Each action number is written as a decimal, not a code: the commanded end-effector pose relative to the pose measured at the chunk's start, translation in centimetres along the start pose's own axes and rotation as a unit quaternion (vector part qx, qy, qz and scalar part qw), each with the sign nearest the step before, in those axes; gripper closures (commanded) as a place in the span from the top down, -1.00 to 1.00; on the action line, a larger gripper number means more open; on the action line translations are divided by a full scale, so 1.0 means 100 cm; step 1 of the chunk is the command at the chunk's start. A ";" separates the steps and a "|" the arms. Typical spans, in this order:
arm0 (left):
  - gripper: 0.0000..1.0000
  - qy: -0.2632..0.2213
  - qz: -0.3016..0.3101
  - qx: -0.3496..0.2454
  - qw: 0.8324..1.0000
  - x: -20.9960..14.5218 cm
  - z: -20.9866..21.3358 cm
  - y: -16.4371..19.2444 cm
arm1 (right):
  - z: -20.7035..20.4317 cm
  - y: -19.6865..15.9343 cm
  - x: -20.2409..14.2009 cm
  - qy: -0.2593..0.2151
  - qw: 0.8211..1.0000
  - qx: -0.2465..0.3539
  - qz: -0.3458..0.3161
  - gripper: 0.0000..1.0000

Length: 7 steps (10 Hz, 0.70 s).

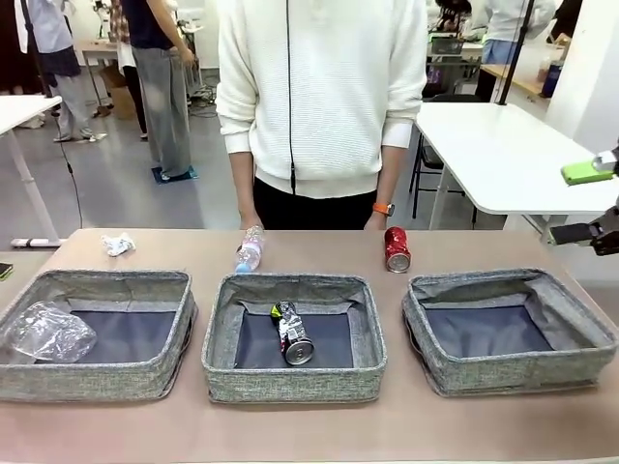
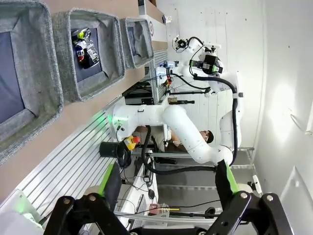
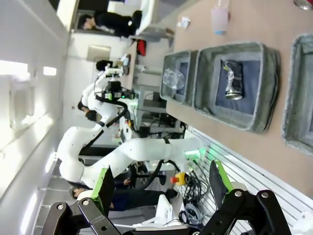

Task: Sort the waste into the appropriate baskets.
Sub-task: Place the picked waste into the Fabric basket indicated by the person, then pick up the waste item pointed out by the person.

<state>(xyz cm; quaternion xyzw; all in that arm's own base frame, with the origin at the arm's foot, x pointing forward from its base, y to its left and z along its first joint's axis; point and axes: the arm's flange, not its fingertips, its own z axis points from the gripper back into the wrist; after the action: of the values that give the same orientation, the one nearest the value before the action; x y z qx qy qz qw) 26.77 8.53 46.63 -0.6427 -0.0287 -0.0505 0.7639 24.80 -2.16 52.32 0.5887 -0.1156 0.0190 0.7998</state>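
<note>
Three grey baskets stand in a row: the left basket holds a crumpled clear plastic bag, the middle basket a black-silver can, and the right basket shows only its dark bottom. Behind them on the table lie a crumpled paper wad, a clear bottle with a blue cap and a red can. My right gripper hangs open at the far right, off the table. The left gripper is open and holds nothing. The can also appears in the right wrist view beyond the right gripper.
A person in a white sweater stands at the far edge, hands resting by the bottle and the red can. A bare strip of table runs in front of the baskets. A white table stands behind at the right.
</note>
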 end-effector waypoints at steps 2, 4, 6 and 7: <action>1.00 0.005 -0.002 -0.002 1.000 -0.002 -0.001 -0.002 | -0.004 0.005 0.005 -0.005 1.000 0.004 0.010 1.00; 1.00 0.005 -0.002 -0.002 1.000 -0.002 -0.001 -0.002 | -0.004 0.005 0.005 -0.005 1.000 0.004 0.010 1.00; 1.00 0.005 -0.002 -0.002 1.000 -0.002 -0.001 -0.002 | -0.004 0.005 0.005 -0.005 1.000 0.004 0.010 1.00; 1.00 0.005 -0.002 -0.002 1.000 -0.002 -0.001 -0.002 | -0.004 0.005 0.005 -0.005 1.000 0.004 0.010 1.00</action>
<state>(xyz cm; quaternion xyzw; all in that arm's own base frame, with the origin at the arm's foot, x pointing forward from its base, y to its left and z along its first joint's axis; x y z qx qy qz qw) 26.76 8.53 46.63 -0.6428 -0.0285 -0.0505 0.7639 24.90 -2.10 52.39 0.5906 -0.1178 0.0209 0.7980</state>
